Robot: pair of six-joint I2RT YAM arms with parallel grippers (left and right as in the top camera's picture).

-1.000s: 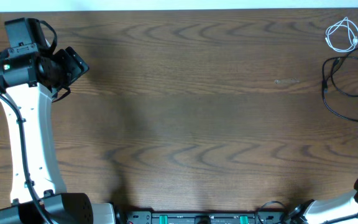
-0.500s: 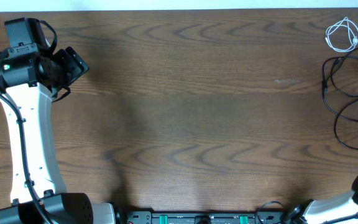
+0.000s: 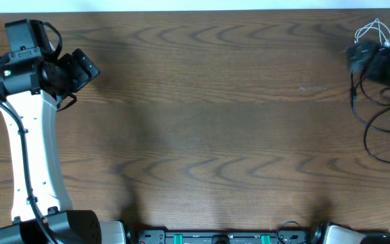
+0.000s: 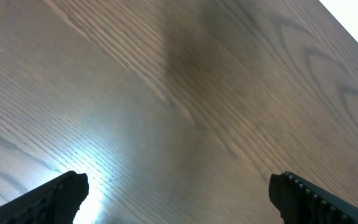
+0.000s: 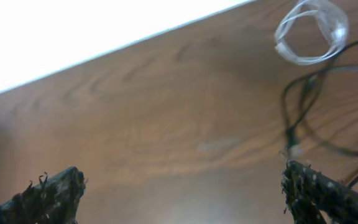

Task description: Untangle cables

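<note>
Over right end of table (image 5: 135,112), right gripper (image 5: 182,177) gaping, empty, white cable (image 5: 311,31), black cables (image 5: 294,106) ahead, rightward

Black cables (image 3: 366,139) partly beyond overhead's right edge

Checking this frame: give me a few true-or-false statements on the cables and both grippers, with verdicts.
1. The white cable lies coiled near the far right corner of the table. True.
2. A black cable lies on the table close to the white one. True.
3. The right gripper is shut on a black cable. False: its jaws stand open with nothing between them.
4. The left gripper holds the white cable. False: it is open over bare wood at the table's left end.
</note>
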